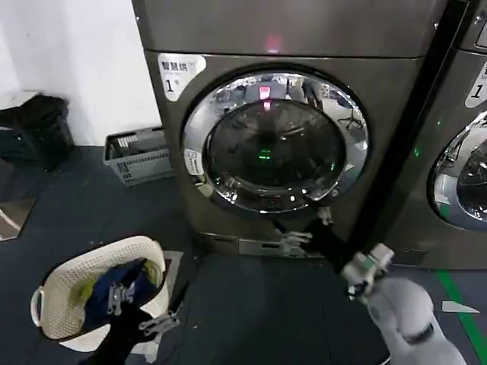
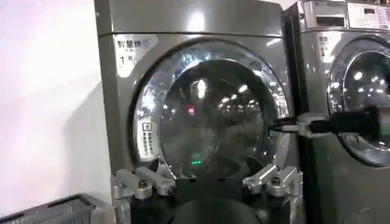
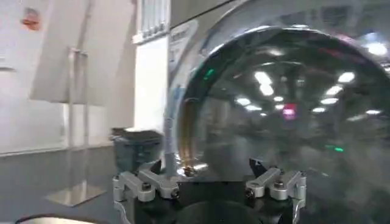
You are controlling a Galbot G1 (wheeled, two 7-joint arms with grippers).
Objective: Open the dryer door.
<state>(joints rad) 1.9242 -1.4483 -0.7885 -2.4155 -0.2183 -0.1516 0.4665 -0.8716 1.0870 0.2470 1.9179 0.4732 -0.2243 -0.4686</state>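
Your large round chrome-ringed dryer door [image 1: 275, 141] with dark glass sits closed on the grey machine front. Your right gripper [image 1: 307, 228] hovers at its lower right rim, fingers apart. Your left gripper [image 1: 138, 308] hangs over the cream laundry basket [image 1: 57, 285], fingers apart.

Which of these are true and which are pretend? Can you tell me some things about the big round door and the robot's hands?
1. The dryer door is shut. True.
2. The right gripper is reaching up near the door's lower rim. True.
3. The left gripper is holding the door. False: it hangs low over the white laundry basket.
4. The right gripper's fingers are squeezed shut. False: they are open.
5. A grey crate sits on the floor left of the dryer. True.
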